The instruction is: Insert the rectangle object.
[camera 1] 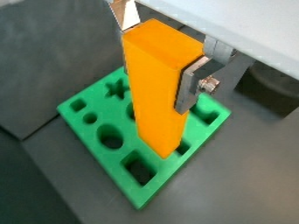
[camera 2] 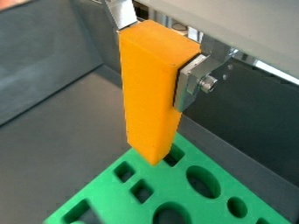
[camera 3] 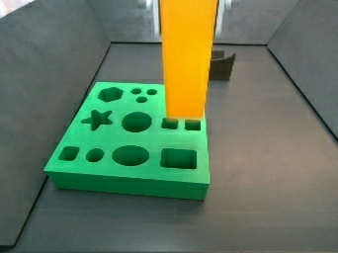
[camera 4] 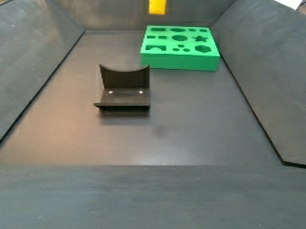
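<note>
The rectangle object (camera 3: 187,59) is a long orange-yellow bar held upright. My gripper (camera 1: 158,52) is shut on its upper part, one silver finger (camera 1: 193,83) on each side; both wrist views show this (camera 2: 156,52). The bar's lower end hangs just above the green board (camera 3: 79,158), over the edge with two small square holes (camera 3: 183,125). I cannot tell whether it touches the board. A larger square hole (camera 3: 179,156) lies nearer the board's front corner. In a side view only the bar's lower tip (camera 4: 157,6) shows above the board (camera 4: 209,61).
The dark fixture (camera 4: 123,89) stands on the floor apart from the board and shows behind the bar in a side view (camera 3: 224,65). The board has star, hexagon, round and oval holes. Grey sloping walls (camera 4: 36,80) enclose the floor.
</note>
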Tool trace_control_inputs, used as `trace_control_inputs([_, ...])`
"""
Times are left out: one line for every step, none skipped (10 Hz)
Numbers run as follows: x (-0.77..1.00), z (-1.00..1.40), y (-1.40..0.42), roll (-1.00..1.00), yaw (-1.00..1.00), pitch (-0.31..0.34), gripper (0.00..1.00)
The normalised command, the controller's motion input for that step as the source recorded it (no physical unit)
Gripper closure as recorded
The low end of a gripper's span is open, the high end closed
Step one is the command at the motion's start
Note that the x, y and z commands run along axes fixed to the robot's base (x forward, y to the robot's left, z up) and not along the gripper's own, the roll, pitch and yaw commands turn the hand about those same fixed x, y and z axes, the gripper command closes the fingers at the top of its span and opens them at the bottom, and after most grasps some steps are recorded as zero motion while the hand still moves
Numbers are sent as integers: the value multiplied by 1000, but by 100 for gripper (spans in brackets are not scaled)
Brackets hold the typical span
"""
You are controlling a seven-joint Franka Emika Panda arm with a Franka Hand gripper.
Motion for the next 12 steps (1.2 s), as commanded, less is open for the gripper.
trace_control_inputs([-6,-934,-529,-59,126,0,100])
trace_control_inputs([0,-657,-20,-31,31,1,100])
trace_control_inputs([0,-311,0,-61,0,0,100])
trace_control_inputs([31,-289,-29,0,0,1,100])
trace_control_inputs([0,-451,-220,0,0,0,100])
trace_control_inputs([0,-389,-191,0,0,0,100])
trace_control_inputs([3,-189,-194,0,0,0,100])
trace_control_inputs([351,-126,-189,49,-74,111,100])
trace_control_inputs([160,-283,0,73,-163,100,100])
trace_control_inputs([0,-591,0,140,-114,23,100])
trace_control_inputs([-77,-857,-69,243,-80,0,100])
trace_control_inputs([-89,-829,-131,274,-86,-1,100])
